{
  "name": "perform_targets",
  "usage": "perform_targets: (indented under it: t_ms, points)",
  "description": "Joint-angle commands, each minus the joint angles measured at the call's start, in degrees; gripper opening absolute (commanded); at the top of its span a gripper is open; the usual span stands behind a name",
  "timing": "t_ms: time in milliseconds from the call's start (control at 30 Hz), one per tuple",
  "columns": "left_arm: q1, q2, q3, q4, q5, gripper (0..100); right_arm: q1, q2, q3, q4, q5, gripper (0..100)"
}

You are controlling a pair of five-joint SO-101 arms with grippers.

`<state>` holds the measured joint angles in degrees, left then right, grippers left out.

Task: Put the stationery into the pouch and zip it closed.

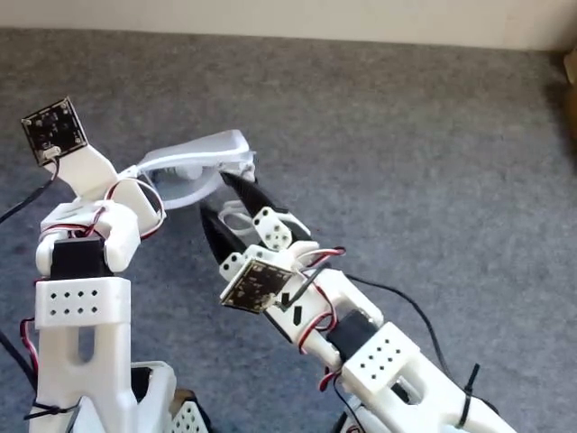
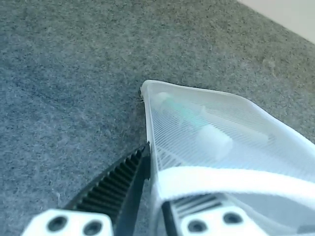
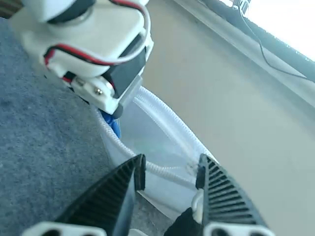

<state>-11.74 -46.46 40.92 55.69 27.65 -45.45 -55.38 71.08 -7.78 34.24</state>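
Pouch (image 1: 194, 162) of white translucent mesh sits at the middle-left of the grey felt-like tabletop (image 1: 406, 135), pinched at one end by the left gripper (image 1: 149, 185). In the left wrist view, that gripper (image 2: 155, 167) has its jaws shut on the pouch (image 2: 221, 137), one toothed black finger on the outside and the other under the mesh. Through the weave show a teal pen (image 2: 184, 115) and a stubby white cylinder (image 2: 214, 140). Whether the pouch's far corner touches the table I cannot tell. The right gripper (image 1: 216, 194) comes in from the other side with its jaws well apart and holding nothing. In its own wrist view, the right gripper (image 3: 171, 164) straddles the corded rim of the pouch (image 3: 157, 142), whose mouth gapes open. Something blue (image 3: 114, 127) lies inside, close under the left arm's wrist.
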Motion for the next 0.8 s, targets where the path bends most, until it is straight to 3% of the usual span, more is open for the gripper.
perform_targets:
  t_ms: [0,467,767]
  points:
    - [0.5,-2.2,-0.8,-0.5,0.4,1,-0.3,-5.6,-1.0,5.1,-4.1,15.9]
    - [0.5,-2.2,-0.7,-0.5,0.4,1,0.0,-8.7,-0.5,12.1,-4.6,15.9]
    - [0.5,-2.2,-0.7,-0.5,0.4,1,3.9,-8.7,-0.4,11.8,-17.1,15.9]
